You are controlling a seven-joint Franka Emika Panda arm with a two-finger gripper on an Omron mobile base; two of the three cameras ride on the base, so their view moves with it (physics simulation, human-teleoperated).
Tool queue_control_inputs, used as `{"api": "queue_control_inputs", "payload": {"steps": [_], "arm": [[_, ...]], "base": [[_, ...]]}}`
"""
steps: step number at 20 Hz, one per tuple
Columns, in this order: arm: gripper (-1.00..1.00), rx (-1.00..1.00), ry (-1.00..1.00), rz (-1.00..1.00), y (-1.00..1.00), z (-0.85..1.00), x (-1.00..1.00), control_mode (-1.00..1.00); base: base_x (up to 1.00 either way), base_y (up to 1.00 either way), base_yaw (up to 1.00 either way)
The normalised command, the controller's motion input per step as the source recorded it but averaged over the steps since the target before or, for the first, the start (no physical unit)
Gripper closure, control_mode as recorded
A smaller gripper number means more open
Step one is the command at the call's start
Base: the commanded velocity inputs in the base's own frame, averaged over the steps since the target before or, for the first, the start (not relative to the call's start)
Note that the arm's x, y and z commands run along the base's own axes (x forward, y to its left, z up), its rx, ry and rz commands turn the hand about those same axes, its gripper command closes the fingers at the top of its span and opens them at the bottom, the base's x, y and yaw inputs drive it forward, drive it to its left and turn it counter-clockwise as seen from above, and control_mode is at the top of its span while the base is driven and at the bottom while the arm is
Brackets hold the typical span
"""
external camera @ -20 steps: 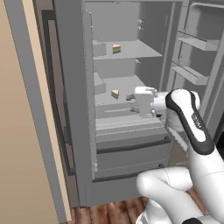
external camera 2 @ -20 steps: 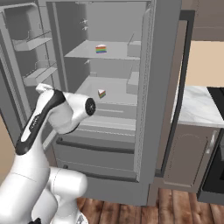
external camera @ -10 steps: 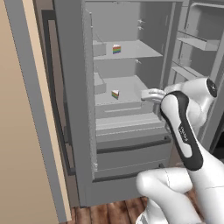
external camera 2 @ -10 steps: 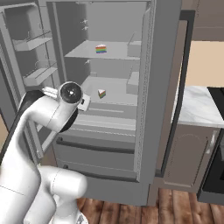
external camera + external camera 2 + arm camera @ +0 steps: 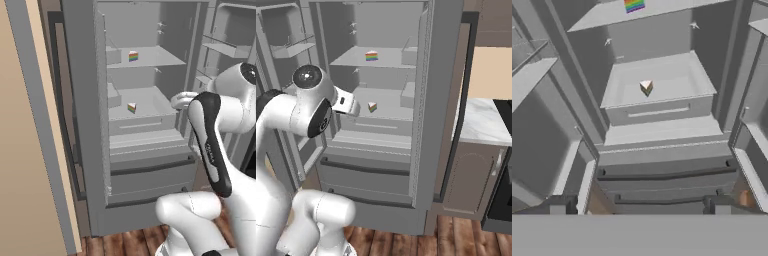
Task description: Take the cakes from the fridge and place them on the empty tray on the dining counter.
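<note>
Fridge (image 5: 90,150), doors open: two cakes, upper shelf (image 5: 133,56) and lower shelf (image 5: 131,107); end effector (image 5: 639,210) wide open, empty, well short—you should centre on the lower slice, advance level, close gently across its sides.

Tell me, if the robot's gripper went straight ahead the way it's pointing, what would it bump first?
Probably the fridge itself: the open gripper aims at the drawer fronts below the lower cake, not at the cake. Depth is hard to judge.

Glossy white arm (image 5: 210,135), dark joints
</note>
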Motion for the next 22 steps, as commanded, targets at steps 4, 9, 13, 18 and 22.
{"api": "queue_control_inputs", "payload": {"steps": [4,9,13,18,22], "arm": [[-1.0,-0.37,-0.02,-0.18,0.0,0.1,-0.45,-1.0],[-1.0,-0.1,-0.02,-0.03,-0.03,-0.06,-0.31,-1.0],[-1.0,0.02,-0.03,0.02,-0.01,0.05,-0.69,-1.0],[-1.0,0.11,-0.03,0.03,0.0,0.28,-0.92,-1.0],[-1.0,0.01,-0.01,0.0,0.0,0.45,-0.78,-1.0]], "base": [[0.0,0.0,0.0],[0.0,0.0,0.0],[0.0,0.0,0.0],[0.0,0.0,0.0],[0.0,0.0,0.0]]}}
